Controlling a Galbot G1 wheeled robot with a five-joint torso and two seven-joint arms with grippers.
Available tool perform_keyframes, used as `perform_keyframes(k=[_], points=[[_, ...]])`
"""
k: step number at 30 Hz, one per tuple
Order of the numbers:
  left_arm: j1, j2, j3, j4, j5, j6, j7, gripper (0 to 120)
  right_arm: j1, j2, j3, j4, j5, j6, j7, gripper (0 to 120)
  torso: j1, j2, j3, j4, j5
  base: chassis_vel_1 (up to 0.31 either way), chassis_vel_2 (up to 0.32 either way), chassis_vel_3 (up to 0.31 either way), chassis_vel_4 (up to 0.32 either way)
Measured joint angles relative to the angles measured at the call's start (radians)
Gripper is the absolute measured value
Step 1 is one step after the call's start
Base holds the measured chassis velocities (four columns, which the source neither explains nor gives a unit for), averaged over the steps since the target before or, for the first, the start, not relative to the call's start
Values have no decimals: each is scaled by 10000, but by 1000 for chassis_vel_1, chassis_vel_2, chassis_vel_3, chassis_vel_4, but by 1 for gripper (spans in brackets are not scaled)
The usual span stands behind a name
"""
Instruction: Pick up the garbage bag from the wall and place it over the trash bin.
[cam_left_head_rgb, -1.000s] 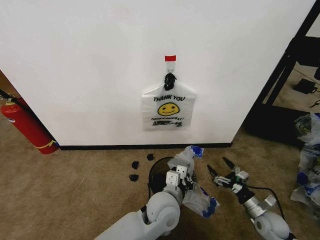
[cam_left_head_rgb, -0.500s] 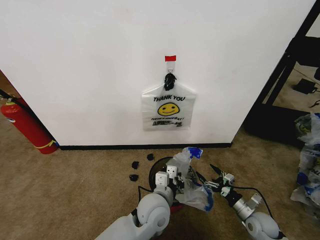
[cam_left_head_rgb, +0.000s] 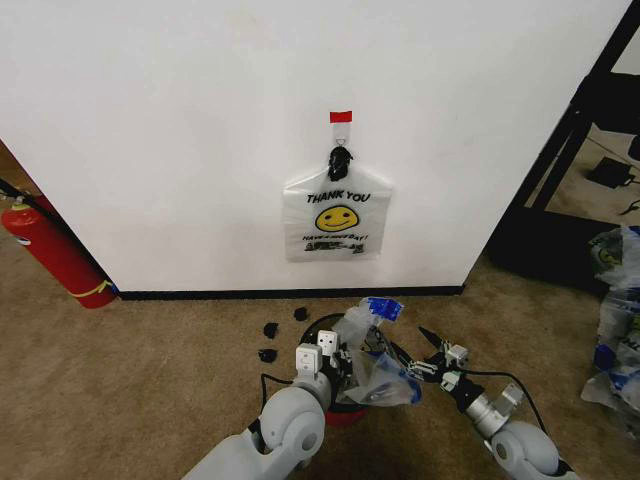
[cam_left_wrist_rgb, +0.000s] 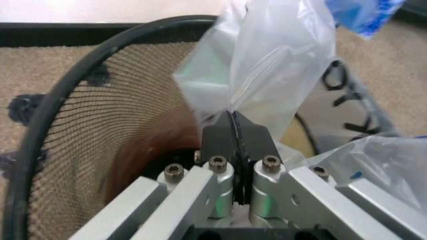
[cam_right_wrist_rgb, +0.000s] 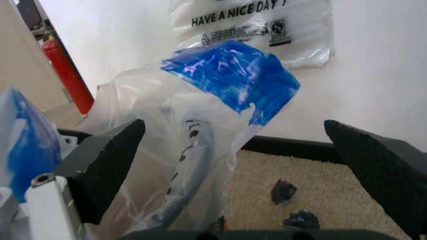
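Translucent white plastic, the garbage bag (cam_left_head_rgb: 378, 362) hangs bunched between the two arms low in the head view, with a blue patch at its top. The left end effector (cam_left_head_rgb: 336, 368) sits at the bag's left side, over the trash bin (cam_left_head_rgb: 322, 335), whose black mesh rim shows just behind it and whose red base peeks out below. The right end effector (cam_left_head_rgb: 425, 352) is just right of the bag with its dark fingers spread apart. Farther back, on the wall (cam_left_head_rgb: 180, 140), a second flat bag (cam_left_head_rgb: 336, 222) with a smiley hangs from a hook under a red tape strip (cam_left_head_rgb: 341, 117). A fire extinguisher (cam_left_head_rgb: 55, 252) leans at the wall's left end.

From the left wrist, the left end effector (cam_left_wrist_rgb: 235, 131) is pressed together on a fold of the garbage bag (cam_left_wrist_rgb: 267, 65), directly above the mesh wall of the trash bin (cam_left_wrist_rgb: 80, 150).

From the right wrist, the two dark fingers (cam_right_wrist_rgb: 110, 162) stand wide apart, and the garbage bag (cam_right_wrist_rgb: 193, 120) with its blue patch lies between them, nearer one finger; I cannot tell whether it touches. The flat bag (cam_right_wrist_rgb: 260, 25) hangs on the wall beyond.
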Motion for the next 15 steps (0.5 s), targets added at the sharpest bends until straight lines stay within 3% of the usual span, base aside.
perform_keyframes(k=[15], points=[[280,226,-533,32,159,-81,235,0,22,-92,-6,62,-29,-260,-180,100,0,0,0,0,1,0,0,0,0]])
